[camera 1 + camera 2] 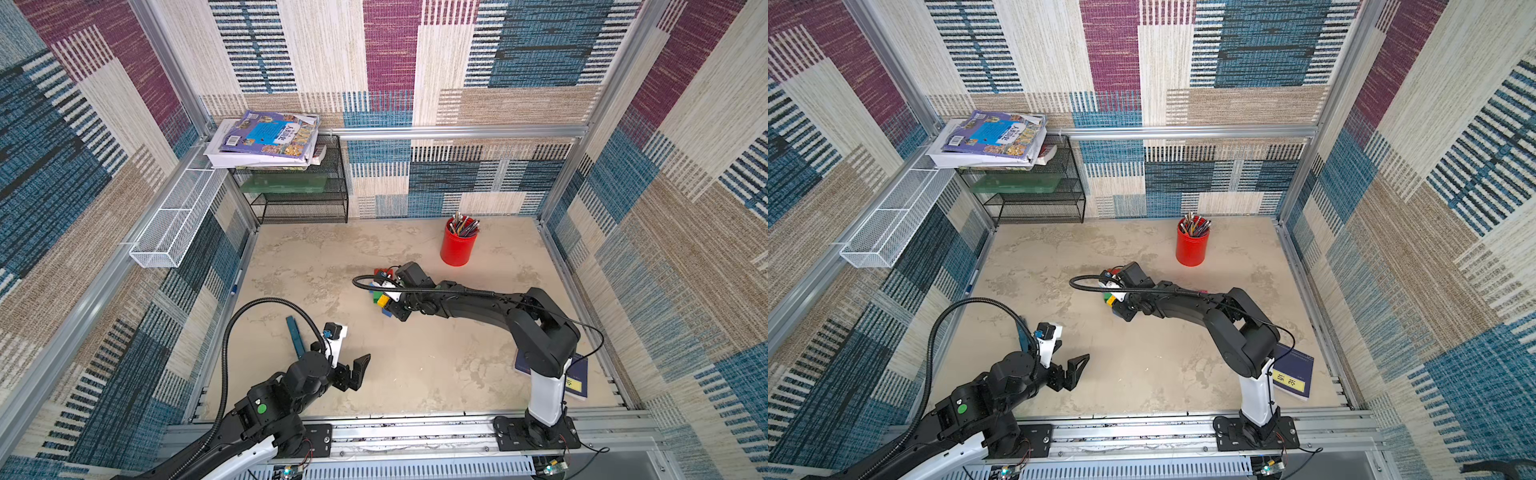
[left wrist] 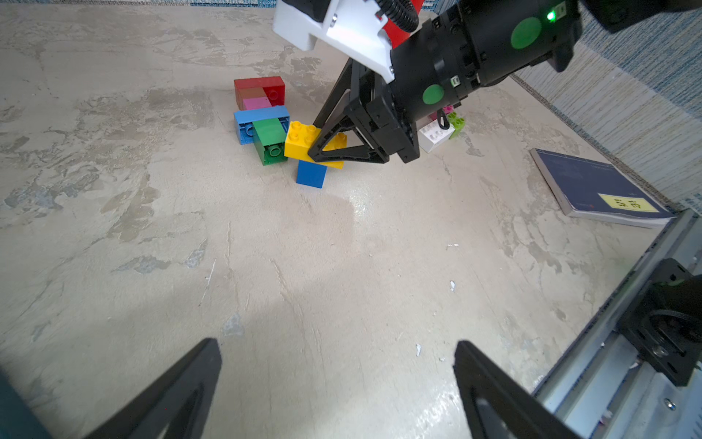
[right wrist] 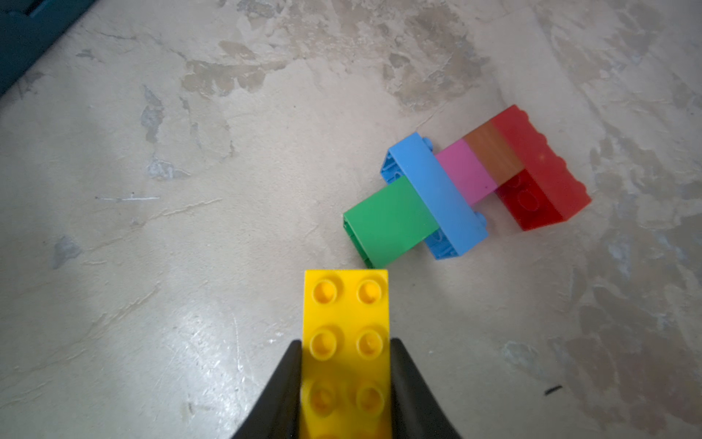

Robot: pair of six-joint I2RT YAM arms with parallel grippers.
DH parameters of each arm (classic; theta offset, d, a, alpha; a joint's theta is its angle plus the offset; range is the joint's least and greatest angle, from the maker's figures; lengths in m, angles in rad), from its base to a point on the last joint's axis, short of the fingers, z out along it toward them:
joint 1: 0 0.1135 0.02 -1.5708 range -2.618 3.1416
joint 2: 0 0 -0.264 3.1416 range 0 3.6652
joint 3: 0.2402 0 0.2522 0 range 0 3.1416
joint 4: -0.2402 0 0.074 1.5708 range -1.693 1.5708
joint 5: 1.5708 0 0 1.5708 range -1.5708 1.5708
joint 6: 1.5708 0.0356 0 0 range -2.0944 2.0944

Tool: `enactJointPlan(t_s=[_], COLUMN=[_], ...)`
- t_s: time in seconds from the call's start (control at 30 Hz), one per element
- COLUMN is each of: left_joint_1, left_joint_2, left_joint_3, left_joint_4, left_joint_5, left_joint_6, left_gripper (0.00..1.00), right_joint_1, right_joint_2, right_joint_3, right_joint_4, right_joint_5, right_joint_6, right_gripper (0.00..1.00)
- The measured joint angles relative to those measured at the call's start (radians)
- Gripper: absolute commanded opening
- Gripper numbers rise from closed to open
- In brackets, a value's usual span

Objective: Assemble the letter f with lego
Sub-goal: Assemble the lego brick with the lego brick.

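— How many bricks can you count?

— Nine for sure. Five are joined in one cluster (image 2: 262,114) that lies on its side near the middle of the surface (image 1: 415,374). In a row they are one red brick (image 3: 543,171), one orange brick (image 3: 494,152), one pink brick (image 3: 465,173), one light blue brick (image 3: 437,190) and one green brick (image 3: 391,220). The red and the light blue are long and sit crosswise.

— And the other four?

— One yellow brick (image 3: 345,304), one dark blue brick (image 2: 311,175), one white brick (image 2: 437,135) and one lime brick (image 2: 457,122). The white and the lime stand side by side behind the right arm (image 1: 478,301). A pink bit (image 2: 448,109) shows past them, too hidden to count.

— Where is the yellow one?

— In the right claw (image 3: 345,344). Its two fingers are clenched on the brick's long sides, with the studs facing the wrist camera. The free end is just beside the green brick, and I cannot tell whether they touch. The dark blue brick is directly under the yellow, but whether it is joined or only beneath I cannot tell.

— The left claw?

— The left claw (image 2: 337,344) is released, its fingers wide apart over bare surface, well apart from the bricks.

— Anything else?

— One red cup (image 1: 457,245) of pens toward the back. One dark book (image 2: 596,186) beside the right arm's base. One teal strip (image 1: 296,336) by the left arm (image 1: 282,395).
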Motion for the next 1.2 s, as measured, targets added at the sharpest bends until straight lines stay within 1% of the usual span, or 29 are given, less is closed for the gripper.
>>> enactJointPlan(t_s=[0.13, 0.3, 0.47, 0.53, 0.7, 0.8, 1.0, 1.2], left_joint_1=[0.000, 0.000, 0.000, 0.000, 0.000, 0.000, 0.000, 0.000], left_joint_2=[-0.001, -0.001, -0.001, -0.001, -0.001, -0.001, -0.001, -0.001], left_joint_3=[0.000, 0.000, -0.002, -0.002, -0.006, -0.006, -0.006, -0.007], left_joint_4=[0.000, 0.000, 0.000, 0.000, 0.000, 0.000, 0.000, 0.000], left_joint_5=[0.000, 0.000, 0.000, 0.000, 0.000, 0.000, 0.000, 0.000], left_joint_6=[0.000, 0.000, 0.000, 0.000, 0.000, 0.000, 0.000, -0.001], left_gripper=[0.99, 0.99, 0.99, 0.99, 0.99, 0.99, 0.99, 0.99], right_joint_1=[0.006, 0.026, 0.044, 0.046, 0.045, 0.044, 0.045, 0.044], right_joint_2=[-0.026, -0.076, -0.104, -0.107, -0.100, -0.093, -0.089, -0.087], right_joint_3=[-0.007, -0.027, -0.045, -0.045, -0.019, 0.005, 0.036, 0.040], right_joint_4=[-0.013, -0.095, -0.138, -0.146, -0.184, -0.212, -0.269, -0.285], right_joint_5=[0.006, 0.005, -0.013, -0.016, -0.016, -0.016, -0.016, -0.015], right_joint_6=[0.000, -0.008, -0.027, -0.027, -0.021, -0.015, -0.011, -0.011], right_gripper=[0.15, 0.16, 0.18, 0.20, 0.29, 0.33, 0.38, 0.41])
